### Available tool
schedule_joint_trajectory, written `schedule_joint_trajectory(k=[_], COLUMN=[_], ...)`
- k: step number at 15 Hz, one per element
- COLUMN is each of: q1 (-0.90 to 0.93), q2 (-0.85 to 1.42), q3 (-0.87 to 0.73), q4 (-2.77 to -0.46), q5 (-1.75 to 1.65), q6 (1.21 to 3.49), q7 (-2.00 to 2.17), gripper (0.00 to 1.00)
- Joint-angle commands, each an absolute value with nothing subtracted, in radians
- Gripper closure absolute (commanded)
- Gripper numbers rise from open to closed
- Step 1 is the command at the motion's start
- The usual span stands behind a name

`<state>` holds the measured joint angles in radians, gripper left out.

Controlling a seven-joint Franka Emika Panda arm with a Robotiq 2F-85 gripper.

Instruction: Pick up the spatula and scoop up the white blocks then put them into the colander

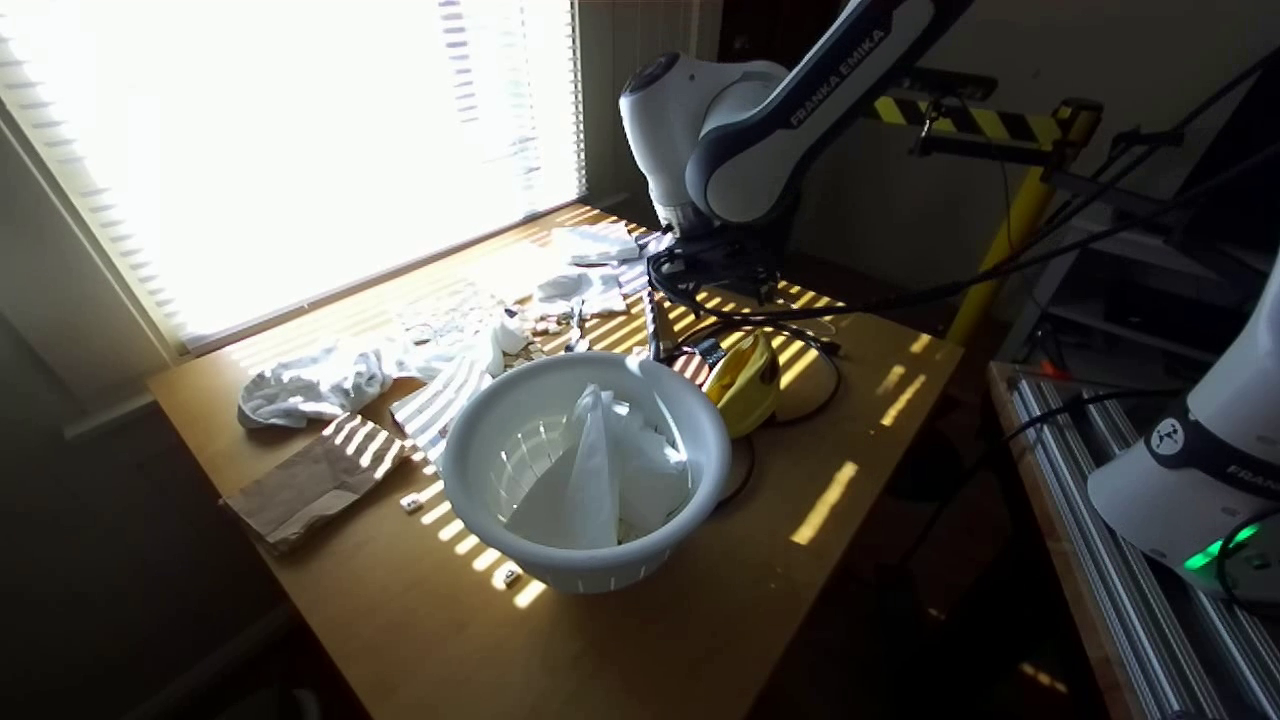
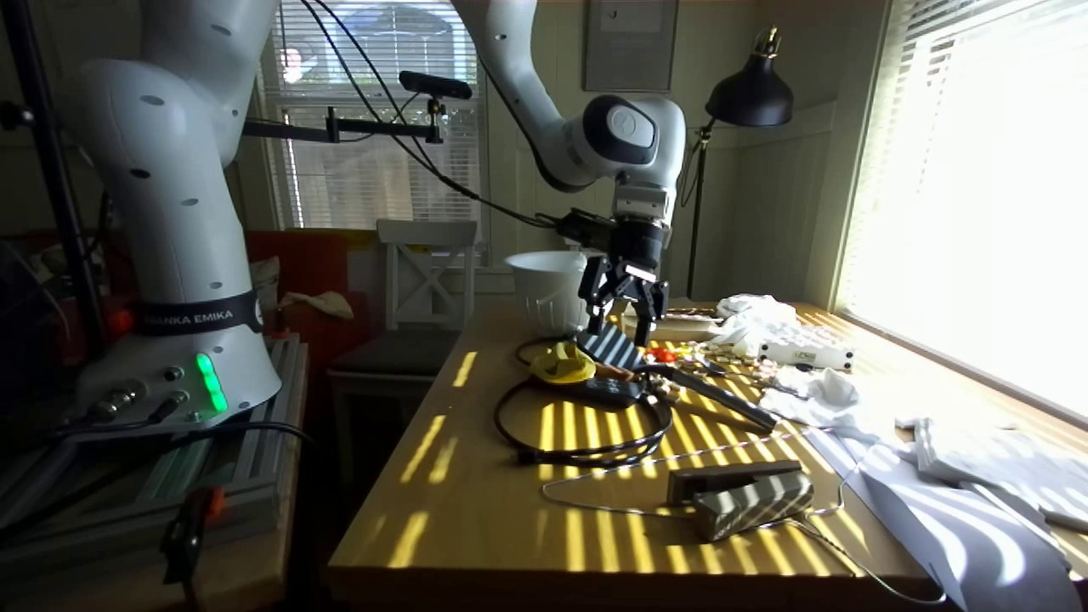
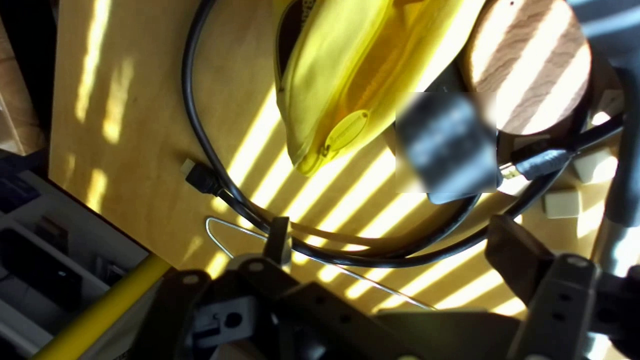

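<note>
The spatula lies on the table, its striped-lit blade (image 2: 610, 344) and dark handle showing in an exterior view. In the wrist view its handle (image 3: 625, 190) runs down the right edge, beyond my right finger. Small white blocks (image 3: 562, 204) lie beside the handle; several also show in an exterior view (image 1: 545, 326), partly in glare. The white colander (image 1: 600, 570) stands upright with white sheets inside; it also shows in an exterior view (image 2: 544, 289). My gripper (image 2: 619, 330) is open and empty above the table near the spatula; in the wrist view its fingertips (image 3: 397, 245) are wide apart.
A yellow pouch (image 3: 330, 90), a round wooden disc (image 3: 530, 65) and a looped black cable (image 3: 192, 100) lie close by. A grey clamp-like object (image 2: 748, 501) with thin wire, white cloths (image 1: 315, 385) and a brown paper bag (image 1: 315, 480) lie around.
</note>
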<state>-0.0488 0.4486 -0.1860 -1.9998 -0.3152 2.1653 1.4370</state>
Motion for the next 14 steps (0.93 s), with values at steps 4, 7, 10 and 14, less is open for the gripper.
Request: schedule_joint_trajectory(k=[4,7,10,14], q1=[-0.123,-0.158,-0.112,-0.126], q2=[0.534,0.529,0.526,0.532], q3=[-0.154,-0.139,-0.191,-0.178], q4=[-1.847,-1.822,-1.83,-1.824], q5=[-0.148,-0.033,-0.058,-0.008], q6=[2.148,2.164,2.155,2.188], q7=[1.178,0.988,1.02,1.005], gripper=[0.0,0.0,0.0,0.0])
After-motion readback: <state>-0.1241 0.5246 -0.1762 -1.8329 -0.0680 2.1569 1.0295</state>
